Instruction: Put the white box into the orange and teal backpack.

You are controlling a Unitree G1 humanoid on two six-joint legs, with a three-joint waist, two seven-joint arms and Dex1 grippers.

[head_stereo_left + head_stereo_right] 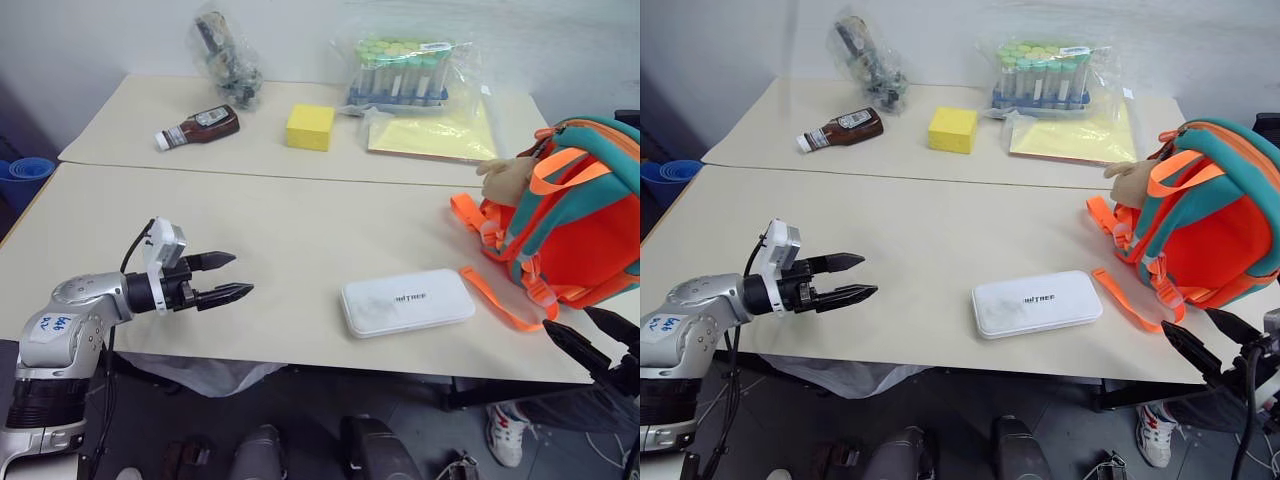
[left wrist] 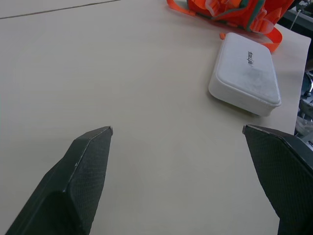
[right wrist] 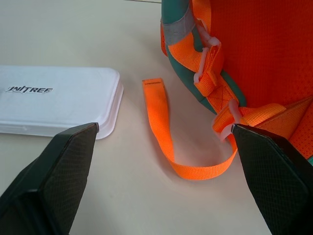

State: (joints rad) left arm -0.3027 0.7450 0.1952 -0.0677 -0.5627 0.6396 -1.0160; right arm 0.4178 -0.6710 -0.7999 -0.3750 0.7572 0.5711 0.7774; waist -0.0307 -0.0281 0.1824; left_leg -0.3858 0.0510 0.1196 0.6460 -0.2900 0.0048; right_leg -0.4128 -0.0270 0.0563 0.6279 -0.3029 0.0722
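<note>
The white box point(image 1: 406, 301) lies flat near the table's front edge, with grey lettering on its lid. To its right stands the orange and teal backpack point(image 1: 575, 215), a tan plush charm point(image 1: 507, 178) hanging at its top and a loose orange strap point(image 1: 495, 298) trailing toward the box. My left gripper point(image 1: 228, 277) hovers open over the table, well left of the box and pointing at it. At the table's front right corner my right gripper point(image 1: 578, 332) stands open, just below the backpack. Both jaws hold nothing.
A second table joins at the back. On it lie a brown sauce bottle point(image 1: 199, 127), a yellow block point(image 1: 310, 127), a clear bag of dark parts point(image 1: 228, 55), a bagged rack of tubes point(image 1: 404, 72) and a yellow folder point(image 1: 432, 135). A person's shoe point(image 1: 507, 433) shows under the table.
</note>
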